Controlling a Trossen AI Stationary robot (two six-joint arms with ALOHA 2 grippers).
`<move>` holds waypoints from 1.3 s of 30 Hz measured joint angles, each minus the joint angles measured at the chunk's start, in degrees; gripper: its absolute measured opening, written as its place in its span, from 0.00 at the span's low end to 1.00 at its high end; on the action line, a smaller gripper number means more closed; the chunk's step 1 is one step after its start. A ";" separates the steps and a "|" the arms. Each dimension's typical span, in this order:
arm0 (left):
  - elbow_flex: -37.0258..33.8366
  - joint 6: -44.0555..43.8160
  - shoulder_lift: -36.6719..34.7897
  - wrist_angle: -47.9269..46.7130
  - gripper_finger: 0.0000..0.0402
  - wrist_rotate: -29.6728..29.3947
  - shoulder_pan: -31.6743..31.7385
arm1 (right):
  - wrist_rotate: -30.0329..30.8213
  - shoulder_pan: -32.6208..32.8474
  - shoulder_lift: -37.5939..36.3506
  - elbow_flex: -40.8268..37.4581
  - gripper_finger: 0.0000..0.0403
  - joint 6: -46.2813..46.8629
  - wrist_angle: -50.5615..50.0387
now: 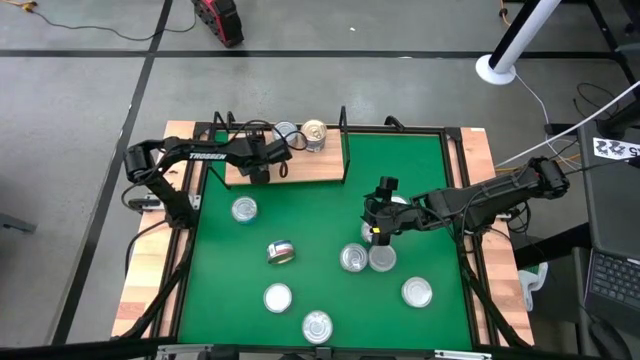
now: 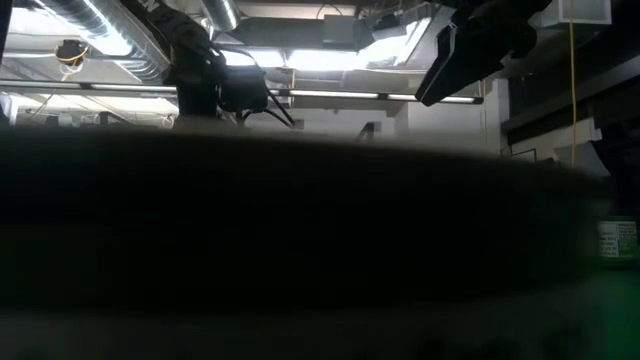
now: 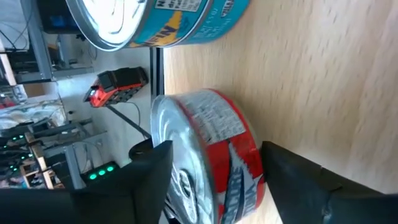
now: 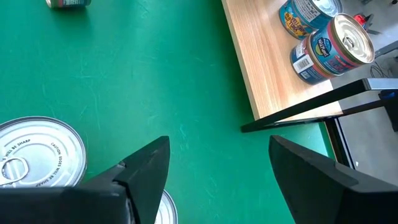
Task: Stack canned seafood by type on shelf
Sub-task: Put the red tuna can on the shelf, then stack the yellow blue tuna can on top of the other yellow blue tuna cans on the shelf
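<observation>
Left pincer [image 1: 262,170] over the shelf [image 1: 310,168], fingers spread either side of a red tin [image 3: 211,155] standing on the board, no clear grip. Blue tin [image 3: 168,22] just beside. Right pincer [image 1: 380,232] open, empty, above mat [image 1: 330,215] tins [image 1: 355,258].

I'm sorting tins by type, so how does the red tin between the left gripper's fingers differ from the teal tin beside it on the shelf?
The red tin has a red-and-silver label; the teal tin has a blue-teal one with yellow lettering. The red tin sits between the left gripper's fingers; the teal tin stands free, farther along the shelf. Both are squat round tins with shiny silver lids.
</observation>
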 joint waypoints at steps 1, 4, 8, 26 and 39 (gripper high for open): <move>0.00 0.04 0.00 0.00 0.62 -0.18 0.02 | 0.00 0.00 0.00 0.00 0.68 0.00 0.00; 0.00 1.90 0.00 0.05 0.64 -0.53 0.08 | 0.00 0.00 0.00 0.00 0.68 0.00 0.00; 0.00 6.30 0.00 1.71 0.64 -0.75 0.53 | -0.02 0.00 0.00 0.00 0.68 0.00 0.00; 0.14 3.43 -1.19 3.08 0.63 3.59 -3.68 | -1.99 -0.01 0.00 0.00 0.68 0.01 -0.07; 4.34 -11.75 -6.53 -10.70 0.62 3.57 -14.73 | -2.00 -0.01 -0.04 -0.02 0.68 0.00 -0.18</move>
